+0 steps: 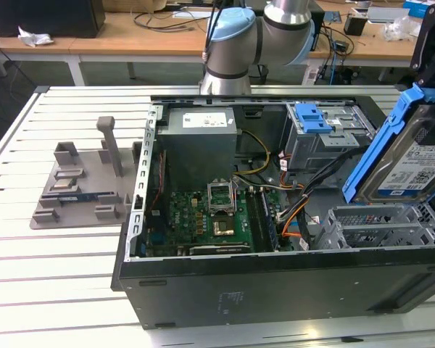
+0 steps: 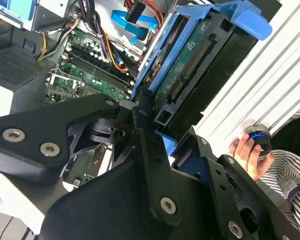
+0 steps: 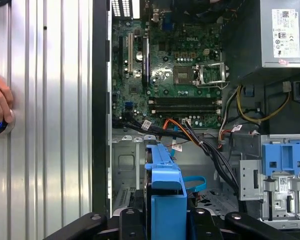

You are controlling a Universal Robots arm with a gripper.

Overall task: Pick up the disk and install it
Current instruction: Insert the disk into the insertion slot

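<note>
The disk (image 1: 413,163), a silver hard drive with a barcode label and blue side rails, hangs tilted over the open computer case (image 1: 275,283) at the exterior view's right. My gripper (image 1: 431,72) is shut on it from above. Just below the disk sits a bare metal drive bay (image 1: 377,225). In the second wrist view the black fingers (image 2: 145,150) clamp the disk (image 2: 200,65) by its blue rails, with its connector edge showing. The first wrist view shows the disk (image 3: 165,195) edge-on between the gripper (image 3: 165,220) arms, above the case floor.
Inside the case are the motherboard (image 1: 210,217), a grey power-supply box (image 1: 199,138), a drive cage with a blue tab (image 1: 315,116) and loose cables (image 1: 297,210). A grey fixture (image 1: 80,181) lies on the slatted table. A person's hand (image 2: 247,152) rests on a round knob (image 2: 257,137) beside the case.
</note>
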